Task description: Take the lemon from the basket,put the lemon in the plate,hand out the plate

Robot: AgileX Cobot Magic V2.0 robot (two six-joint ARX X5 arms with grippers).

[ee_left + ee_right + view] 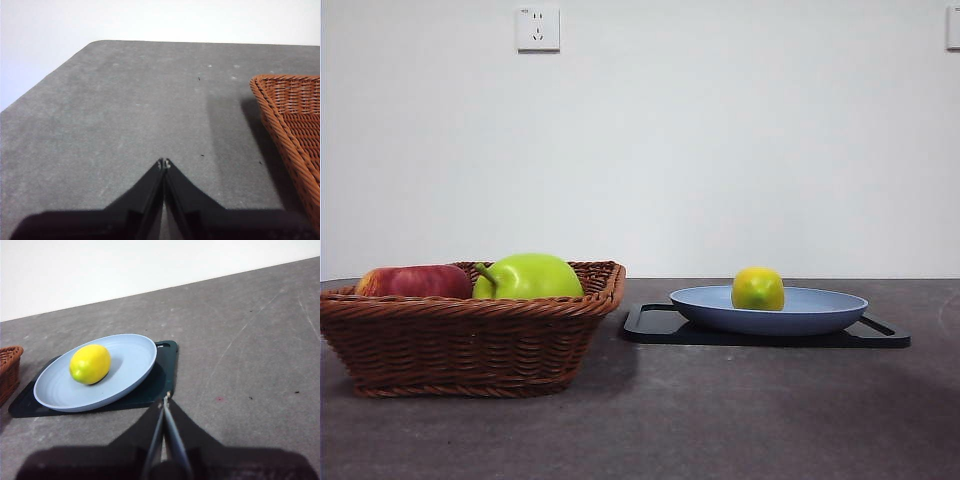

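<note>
The yellow-green lemon (757, 289) (90, 364) lies in the blue-grey plate (820, 310) (135, 355), a little off its centre on the basket's side. The brown wicker basket (470, 345) (295, 115) stands at the left of the front view. My right gripper (165, 399) is shut and empty, held above the table just short of the plate's edge. My left gripper (164, 163) is shut and empty over bare table beside the basket. Neither arm shows in the front view.
The plate rests on a flat black tray (660, 325) (160, 385). In the basket lie a large green pear (528, 277) and a red apple (415, 281). The dark grey table (720, 420) runs back to a white wall.
</note>
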